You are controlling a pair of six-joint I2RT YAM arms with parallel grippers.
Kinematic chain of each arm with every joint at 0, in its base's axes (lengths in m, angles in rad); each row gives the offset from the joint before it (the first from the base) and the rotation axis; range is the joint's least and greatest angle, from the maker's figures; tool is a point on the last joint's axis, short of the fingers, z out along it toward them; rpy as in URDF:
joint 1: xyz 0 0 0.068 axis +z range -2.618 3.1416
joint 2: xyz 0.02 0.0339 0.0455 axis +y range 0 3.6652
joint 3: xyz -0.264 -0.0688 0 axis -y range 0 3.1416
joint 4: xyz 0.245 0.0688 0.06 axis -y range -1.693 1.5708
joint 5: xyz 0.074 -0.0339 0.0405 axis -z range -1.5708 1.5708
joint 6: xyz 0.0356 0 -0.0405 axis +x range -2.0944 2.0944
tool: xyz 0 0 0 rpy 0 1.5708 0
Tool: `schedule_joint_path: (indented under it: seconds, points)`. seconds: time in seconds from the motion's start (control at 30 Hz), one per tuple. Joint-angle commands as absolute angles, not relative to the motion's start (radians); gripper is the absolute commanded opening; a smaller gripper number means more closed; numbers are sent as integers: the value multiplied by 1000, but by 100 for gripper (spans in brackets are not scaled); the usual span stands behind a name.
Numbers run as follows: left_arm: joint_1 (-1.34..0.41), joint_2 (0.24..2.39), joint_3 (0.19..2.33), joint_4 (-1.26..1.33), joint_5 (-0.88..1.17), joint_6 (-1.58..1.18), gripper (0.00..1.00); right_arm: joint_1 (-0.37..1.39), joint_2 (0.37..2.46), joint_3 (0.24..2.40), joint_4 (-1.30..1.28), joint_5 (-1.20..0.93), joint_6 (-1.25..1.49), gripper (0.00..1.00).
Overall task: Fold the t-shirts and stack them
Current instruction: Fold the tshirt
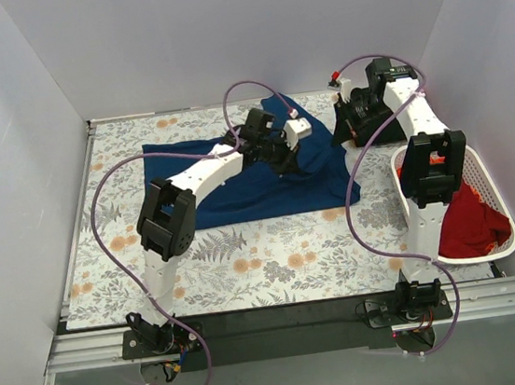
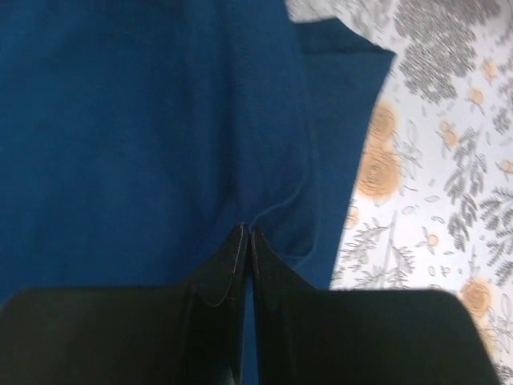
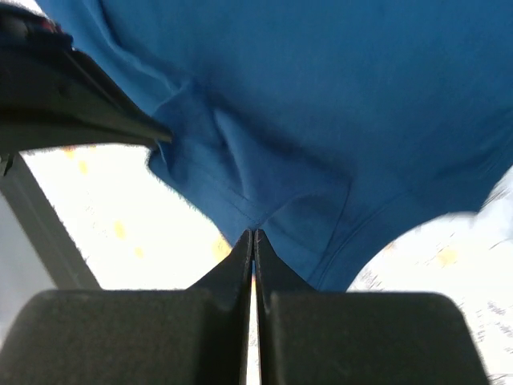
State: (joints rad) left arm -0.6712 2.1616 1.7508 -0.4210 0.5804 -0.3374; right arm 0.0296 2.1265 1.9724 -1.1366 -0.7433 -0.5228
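Top external view: the navy t-shirt (image 1: 237, 181) lies spread across the far middle of the floral table cover (image 1: 247, 259). The left gripper (image 1: 284, 163) is raised over the shirt's right half. The right gripper (image 1: 343, 137) sits at the shirt's 3 o'clock edge. At 4 o'clock from the shirt, off the cover's right edge, a white basket (image 1: 506, 239) holds a red t-shirt (image 1: 472, 218), with a bit of orange cloth (image 1: 437, 159) at its far end.

Left wrist view: the two dark fingers are pressed together, pinching a crease of the navy cloth at their tips. The shirt fills the frame from 8 to 1 o'clock, with the floral cover at 3 o'clock.

Right wrist view: the fingers are pressed together, clamped on the shirt's stitched hem. The cloth hangs from 10 to 3 o'clock, and the other arm shows dark at 10 o'clock.
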Motion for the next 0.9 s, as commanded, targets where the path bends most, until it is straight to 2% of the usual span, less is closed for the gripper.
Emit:
schedule_joint_path:
  seconds: [0.0,0.3,0.87]
  points:
    - [-624,2123,1827,-426,588,-337,0,46,2173,2078,-1143,-795,-506,1]
    - [-571,2149,1830,-423,552,-310,0,84,2267,2226,-1120,-750,-476,1]
    - [-492,2194,1816,-353,500,-311,0,121,2295,2247,-914,-658,-350,1]
